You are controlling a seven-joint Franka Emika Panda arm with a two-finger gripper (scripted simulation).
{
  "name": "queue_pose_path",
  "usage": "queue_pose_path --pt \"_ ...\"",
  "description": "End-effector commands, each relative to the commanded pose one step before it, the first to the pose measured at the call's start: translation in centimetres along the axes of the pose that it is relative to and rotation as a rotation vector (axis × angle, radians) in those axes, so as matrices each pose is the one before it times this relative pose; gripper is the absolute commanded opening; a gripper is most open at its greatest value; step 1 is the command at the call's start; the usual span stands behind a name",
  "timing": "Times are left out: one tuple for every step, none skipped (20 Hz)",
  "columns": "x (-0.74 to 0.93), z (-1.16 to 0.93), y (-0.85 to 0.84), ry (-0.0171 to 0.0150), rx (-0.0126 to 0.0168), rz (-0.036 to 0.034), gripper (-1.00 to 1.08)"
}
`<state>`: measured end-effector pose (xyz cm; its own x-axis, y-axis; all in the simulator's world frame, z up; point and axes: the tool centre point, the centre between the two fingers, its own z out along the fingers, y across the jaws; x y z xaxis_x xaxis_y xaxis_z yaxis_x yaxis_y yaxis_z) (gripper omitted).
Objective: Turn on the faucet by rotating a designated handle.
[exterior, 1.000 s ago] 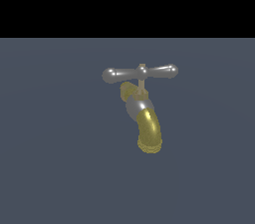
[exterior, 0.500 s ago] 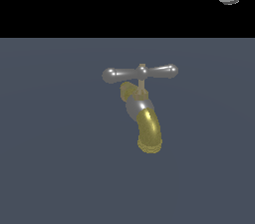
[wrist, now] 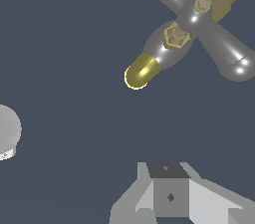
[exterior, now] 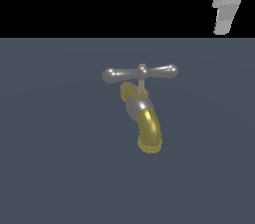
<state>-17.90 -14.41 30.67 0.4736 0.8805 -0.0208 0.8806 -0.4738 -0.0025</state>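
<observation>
The faucet [exterior: 142,118] stands in the middle of the exterior view, with a silver-grey body and a brass ribbed spout end curving down. The handle [exterior: 140,72] is a silver crossbar lying level above it on a thin brass stem. Part of my white-grey gripper [exterior: 224,23] hangs in at that view's top right corner, well above and to the right of the handle, touching nothing. In the wrist view the handle [wrist: 199,21] lies across the faucet [wrist: 149,66], and my gripper [wrist: 169,180] shows at the frame's edge, apart from both. I cannot see how its jaws stand.
The faucet sits on a plain dark blue-grey floor [exterior: 60,168]. A pale grey rounded object [wrist: 7,133] shows at the edge of the wrist view, away from the faucet.
My gripper was out of the exterior view, then entered at the top right and has come lower. The faucet and handle have not moved.
</observation>
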Motion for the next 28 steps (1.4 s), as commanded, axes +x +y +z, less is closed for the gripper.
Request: queue_pose_path --pt "0.04 0.866 0.823 0.00015 -0.00191 -0.05825 -1.0" --pt "0.019 0.336 0.319 0.00021 -0.00052 -0.02235 -1.0" --pt "0.02 0.333 0.317 0.00021 -0.00052 -0.02219 -1.0" --pt "0.02 0.33 0.315 0.00021 -0.00051 -0.02201 -1.0" --pt "0.021 0.327 0.313 0.00021 -0.00051 -0.02183 -1.0" --pt "0.021 0.324 0.31 0.00022 -0.0005 -0.02164 -1.0" --pt "0.022 0.321 0.308 0.00023 -0.00049 -0.02146 -1.0" --pt "0.023 0.318 0.305 0.00023 -0.00049 -0.02124 -1.0" --pt "0.023 0.314 0.302 0.00024 -0.00048 -0.02103 -1.0" --pt "0.024 0.311 0.3 0.00025 -0.00047 -0.02082 -1.0" --pt "0.025 0.307 0.297 0.00027 -0.00046 -0.02059 -1.0" --pt "0.025 0.304 0.294 0.00028 -0.00045 -0.02037 -1.0" --pt "0.026 0.3 0.291 0.0003 -0.00044 -0.02015 -1.0" --pt "0.027 0.297 0.287 0.00031 -0.00043 -0.01991 -1.0" --pt "0.028 0.293 0.284 0.00033 -0.00041 -0.01969 -1.0" --pt "0.028 0.29 0.281 0.00036 -0.0004 -0.01946 -1.0" --pt "0.029 0.287 0.278 0.00038 -0.00039 -0.01924 -1.0" --pt "0.03 0.284 0.275 0.00041 -0.00037 -0.01902 -1.0" --pt "0.031 0.281 0.272 0.00043 -0.00036 -0.0188 -1.0" --pt "0.032 0.278 0.269 0.00047 -0.00034 -0.0186 -1.0" --pt "0.032 0.275 0.266 0.0005 -0.00033 -0.01839 -1.0" --pt "0.034 0.272 0.264 0.00054 -0.00031 -0.01822 -1.0" --pt "0.035 0.27 0.261 0.00057 -0.00029 -0.01804 -1.0" --pt "0.036 0.268 0.259 0.00061 -0.00028 -0.01789 -1.0" --pt "0.037 0.267 0.257 0.00066 -0.00026 -0.01774 -1.0" --pt "0.039 0.265 0.255 0.00071 -0.00024 -0.0176 -1.0" --pt "0.04 0.257 0.248 0.00074 -0.00022 -0.01709 -1.0" --pt "0.039 0.244 0.235 0.00076 -0.00019 -0.01621 -1.0"
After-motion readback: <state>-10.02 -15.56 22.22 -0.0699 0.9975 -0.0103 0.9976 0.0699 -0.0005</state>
